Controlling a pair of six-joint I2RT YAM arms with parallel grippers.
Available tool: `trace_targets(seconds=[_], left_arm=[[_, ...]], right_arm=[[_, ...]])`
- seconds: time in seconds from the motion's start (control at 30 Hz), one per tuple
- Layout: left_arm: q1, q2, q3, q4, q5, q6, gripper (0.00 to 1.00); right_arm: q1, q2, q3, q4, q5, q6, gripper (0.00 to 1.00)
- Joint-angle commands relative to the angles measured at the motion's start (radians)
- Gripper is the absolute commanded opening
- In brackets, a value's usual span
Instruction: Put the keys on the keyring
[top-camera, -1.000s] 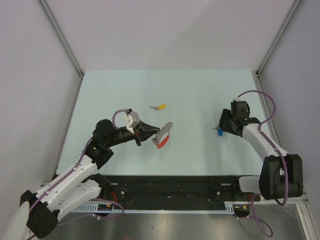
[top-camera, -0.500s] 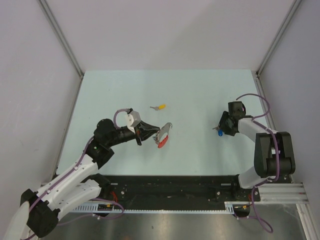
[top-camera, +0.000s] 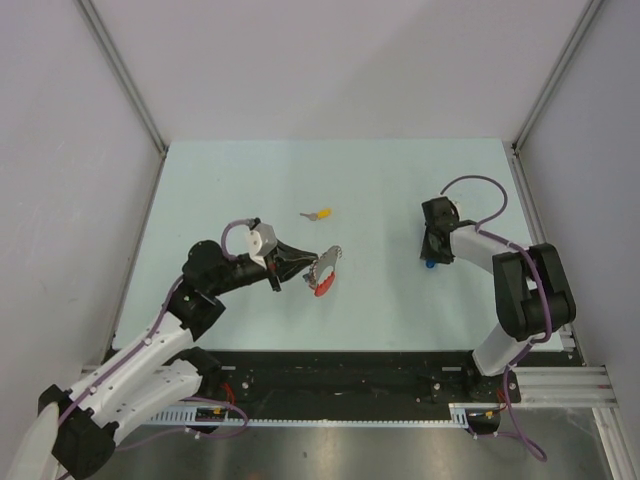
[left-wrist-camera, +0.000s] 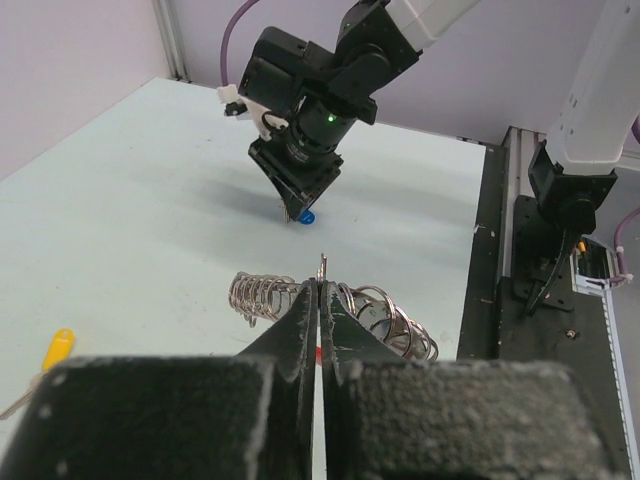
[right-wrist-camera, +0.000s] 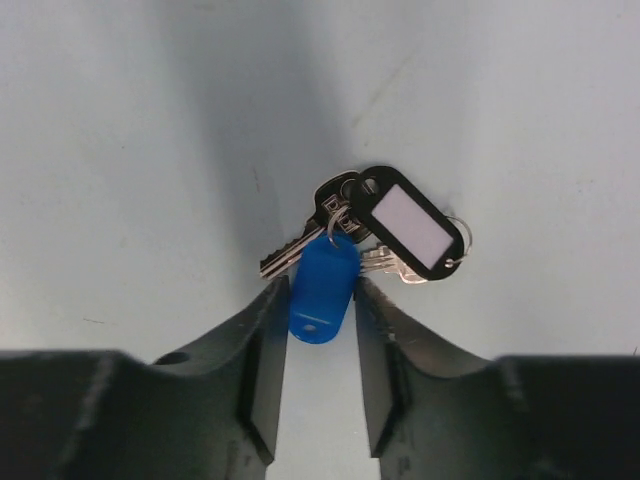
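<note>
Right fingers (right-wrist-camera: 262, 370) narrow, straddling blue-capped silver key (right-wrist-camera: 322, 285); centre pinch on cap. Left fingers (left-wrist-camera: 296, 345) clamp silver metal keyring (left-wrist-camera: 372, 303).

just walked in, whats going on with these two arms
Two robot arms are working on getting keys onto a keyring. The left gripper is shut on the keyring near the middle of the table. The right gripper is down over a bunch of keys, its fingers either side of the blue tag; whether it grips yet is unclear. A yellow-capped key lies apart, farther back.
</note>
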Motion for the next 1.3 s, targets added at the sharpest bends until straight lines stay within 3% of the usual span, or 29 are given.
trace_targets(seconds=[0.0, 0.17, 0.4, 0.43, 0.57, 0.67, 0.97, 1.27], left_arm=[[0.006, -0.032, 0.015, 0.039, -0.01, 0.025, 0.0], [0.004, -0.042, 0.017, 0.037, -0.011, 0.028, 0.0], [0.003, -0.052, 0.02, 0.028, -0.019, 0.04, 0.0], [0.003, -0.052, 0.02, 0.028, -0.019, 0.039, 0.0], [0.003, -0.053, 0.021, 0.025, -0.021, 0.04, 0.0], [0.001, -0.05, 0.021, 0.023, -0.022, 0.04, 0.0], [0.001, -0.046, 0.024, 0.019, -0.027, 0.044, 0.0], [0.001, -0.044, 0.024, 0.017, -0.025, 0.045, 0.0]], right_arm=[[0.061, 0.037, 0.012, -0.074, 0.053, -0.011, 0.3], [0.148, 0.022, 0.035, -0.091, -0.033, -0.046, 0.22], [0.334, -0.01, 0.036, -0.228, -0.053, -0.001, 0.22], [0.356, -0.015, 0.036, -0.244, -0.048, 0.006, 0.24], [0.429, -0.093, 0.038, -0.287, -0.039, 0.027, 0.49], [0.434, -0.17, 0.038, -0.27, -0.03, 0.032, 0.51], [0.425, -0.17, 0.038, -0.115, 0.03, -0.017, 0.37], [0.42, -0.061, 0.059, -0.12, 0.102, -0.048, 0.29]])
